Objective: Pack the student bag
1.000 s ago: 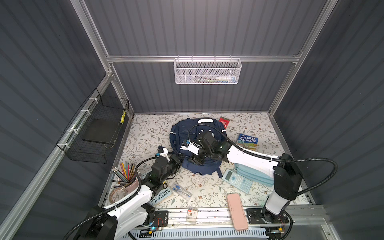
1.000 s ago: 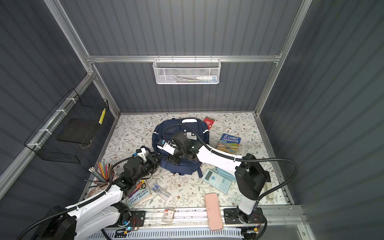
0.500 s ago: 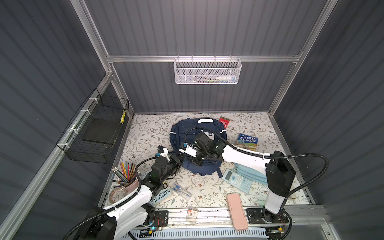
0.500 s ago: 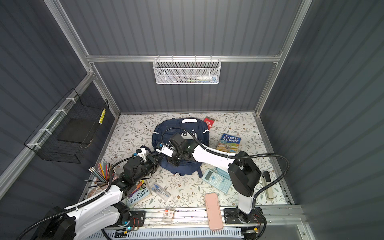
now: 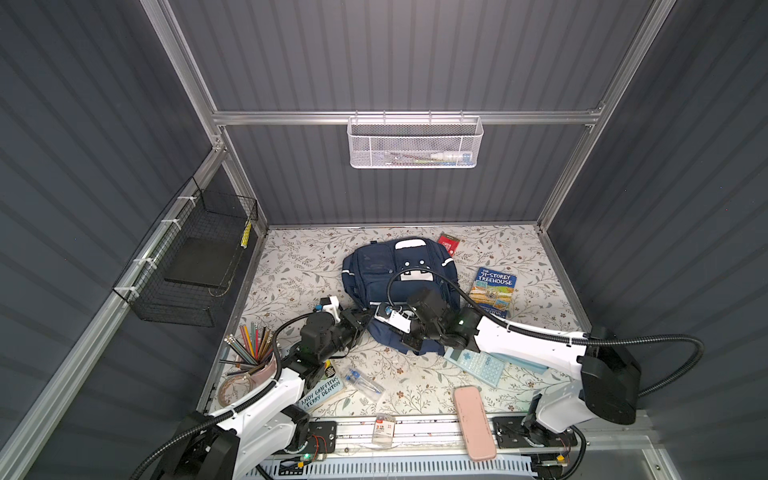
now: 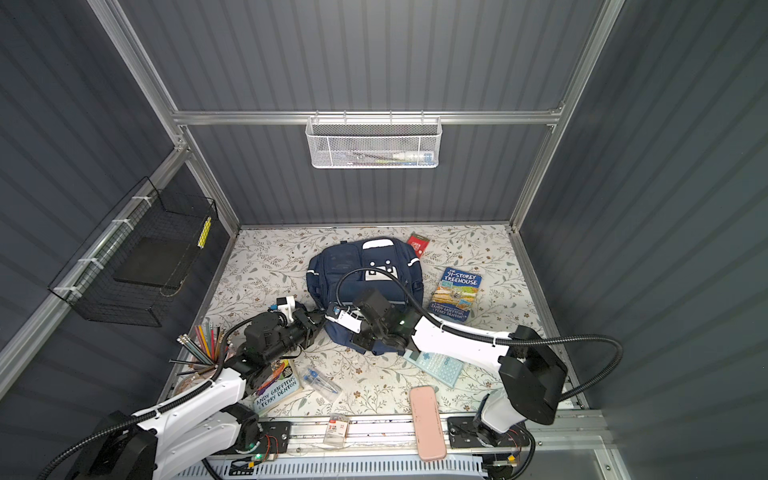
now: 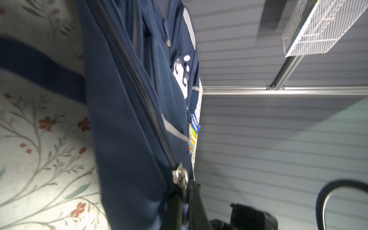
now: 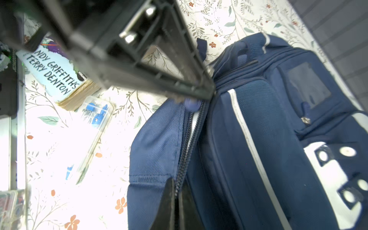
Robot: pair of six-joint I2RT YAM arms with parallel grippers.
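Student bag (image 5: 370,274), interior hidden, zip slider (image 7: 180,176) blurred

student bag (image 5: 370,270): near end hidden | book (image 5: 322,395): half under left arm (image 5: 270,395) | mesh basket (image 5: 413,141): contents unclear

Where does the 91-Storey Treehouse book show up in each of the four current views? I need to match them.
In a top view: the Treehouse book lies flat, right of the student bag.
In a top view: same spot, right of the bag.
Left wrist: a thin sliver past the bag's edge.
Right wrist: not in it; a second book shows there, beside the bag.
Shared landmark: the student bag.
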